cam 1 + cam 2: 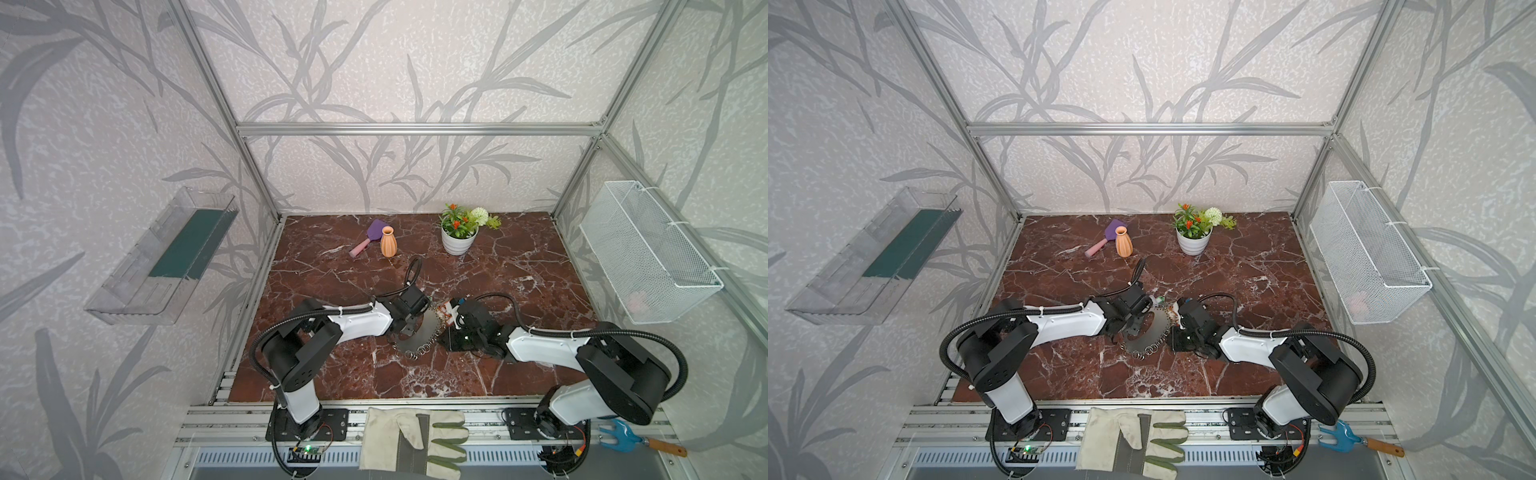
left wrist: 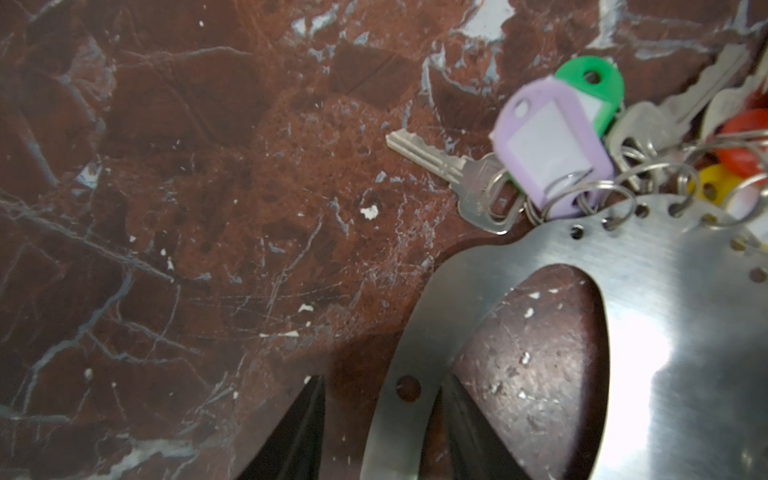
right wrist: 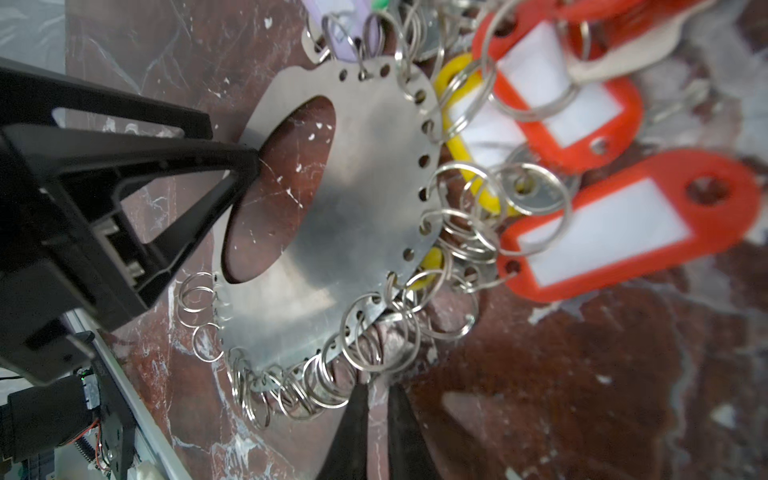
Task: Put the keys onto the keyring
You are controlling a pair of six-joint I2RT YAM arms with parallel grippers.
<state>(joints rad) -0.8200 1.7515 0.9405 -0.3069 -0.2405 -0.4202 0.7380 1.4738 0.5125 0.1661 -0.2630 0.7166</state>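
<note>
My 2 grippers are flanking 1 keyring (image 3: 357, 199) lying on the table (image 1: 519, 270): my left gripper (image 2: 382, 378) is standing part open astride its thin band, my right gripper (image 3: 380, 388) is showing a mere slit at the split rings (image 3: 316, 382); whether it is nipping 1 I cannot tell. Beyond, the keys (image 2: 436, 166) are fanning out: at least 3 red tags (image 3: 615, 224), 1 lilac tag (image 2: 548, 141), 1 green tag (image 2: 598, 87). Farthest, 1 white pot (image 1: 457, 245) is holding a plant (image 1: 455, 220), 1 wire basket (image 1: 648, 249) something pinkish (image 1: 636, 301)
</note>
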